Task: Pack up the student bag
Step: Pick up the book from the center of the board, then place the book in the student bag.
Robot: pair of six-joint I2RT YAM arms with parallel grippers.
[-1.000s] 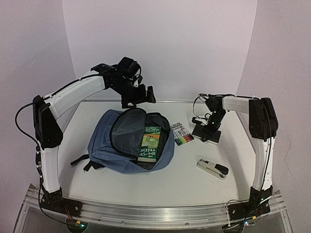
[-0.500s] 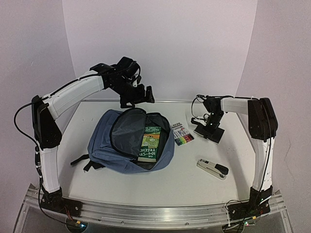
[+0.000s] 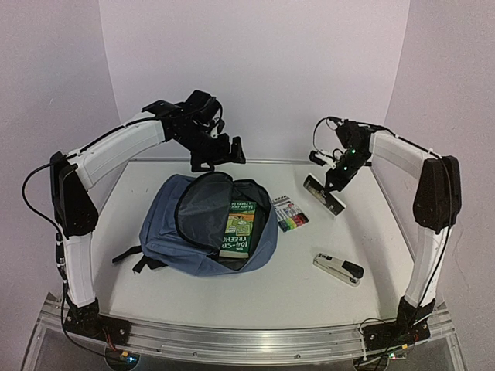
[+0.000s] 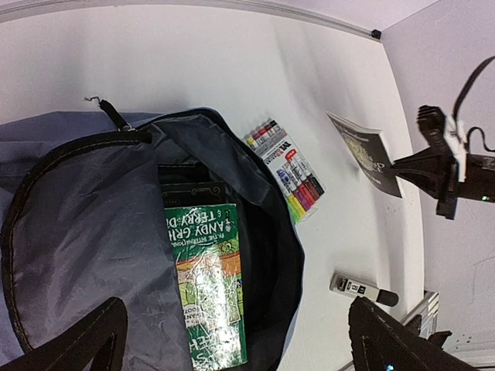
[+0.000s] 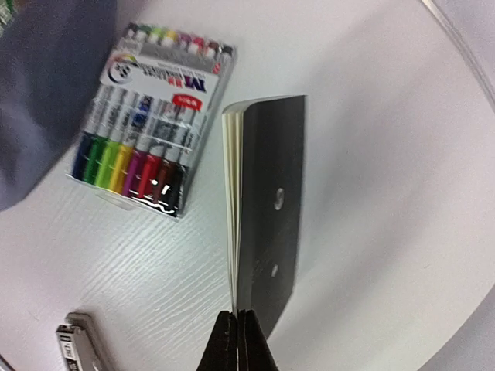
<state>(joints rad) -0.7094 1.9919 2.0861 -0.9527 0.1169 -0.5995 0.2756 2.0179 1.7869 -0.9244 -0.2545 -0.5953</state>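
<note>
The right end effector [image 3: 337,171] pinches a thin dark notebook [image 3: 325,195] by one edge, lifted off the table [image 3: 309,297] near the pack of markers [image 3: 290,213]. With so narrow a hold, the notebook could swing, fan open or slip out on the way over. The blue bag [image 3: 166,232] lies unzipped at mid-table with a green book [image 3: 240,228] inside, and its soft rim could snag the notebook's corner. The left end effector [image 3: 220,157] hangs spread above the bag's far side, holding nothing, so the opening may sag.
</note>
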